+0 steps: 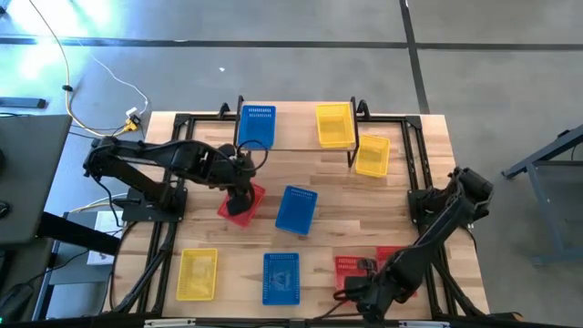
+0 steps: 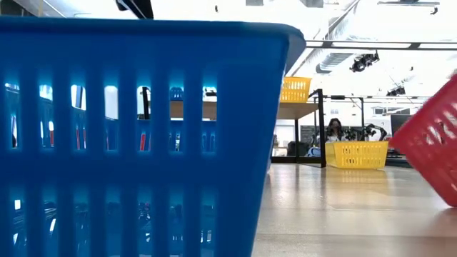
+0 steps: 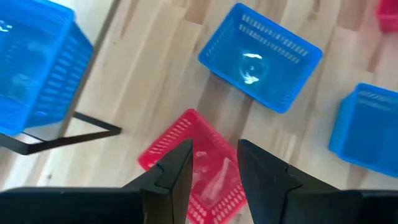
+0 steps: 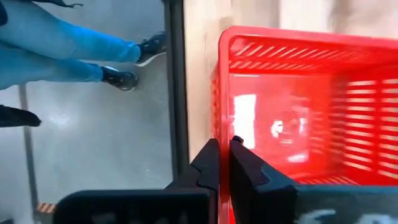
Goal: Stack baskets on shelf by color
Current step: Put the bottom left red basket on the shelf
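Observation:
The shelf (image 1: 301, 148) stands at the table's far side with a blue basket (image 1: 258, 126) and a yellow basket (image 1: 334, 125) on it. My left gripper (image 3: 214, 165) is open well above a red basket (image 3: 186, 155) left of centre, its fingers over the basket. My right gripper (image 4: 222, 163) is shut on a red basket (image 1: 349, 271) at the near right. That basket looks tilted in the low view (image 2: 432, 150). A second red basket (image 1: 393, 260) lies right beside it. My right gripper holds the red basket by the rim of one side wall (image 4: 221, 134), one finger inside the basket and one outside. The fingers come from the table's near side, slanting down. The basket sits tilted in the hold; what it rests on does not show.
On the table lie a blue basket (image 1: 296, 209) at centre, a yellow one (image 1: 373, 155) beside the shelf's right end, a yellow one (image 1: 198, 273) and a blue one (image 1: 281, 278) near the front edge. A person's legs (image 4: 62, 50) show beyond the table edge.

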Controlling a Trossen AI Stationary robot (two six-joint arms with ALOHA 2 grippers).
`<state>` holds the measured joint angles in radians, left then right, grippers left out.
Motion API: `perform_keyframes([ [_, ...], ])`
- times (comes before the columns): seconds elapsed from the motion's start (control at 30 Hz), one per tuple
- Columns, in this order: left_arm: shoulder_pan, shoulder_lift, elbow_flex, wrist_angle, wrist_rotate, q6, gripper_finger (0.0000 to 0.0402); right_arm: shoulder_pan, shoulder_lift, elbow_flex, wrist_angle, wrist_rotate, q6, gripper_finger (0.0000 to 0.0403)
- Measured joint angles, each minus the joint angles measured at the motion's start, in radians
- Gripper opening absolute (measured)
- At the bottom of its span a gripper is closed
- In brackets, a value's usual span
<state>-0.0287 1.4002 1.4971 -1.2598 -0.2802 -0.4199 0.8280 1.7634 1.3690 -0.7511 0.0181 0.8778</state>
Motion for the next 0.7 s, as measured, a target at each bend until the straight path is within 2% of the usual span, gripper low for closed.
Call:
perform_keyframes([
  [0.37,0.114,0.000,0.000,0.000,-0.001,0.110,0.0115,-0.155,-0.002,0.233,-0.266,0.005,-0.180,0.0001],
  [0.7,0.241,0.000,0.000,0.000,0.000,0.272,0.0115,-0.352,-0.002,0.432,-0.369,0.036,-0.409,0.0000],
])
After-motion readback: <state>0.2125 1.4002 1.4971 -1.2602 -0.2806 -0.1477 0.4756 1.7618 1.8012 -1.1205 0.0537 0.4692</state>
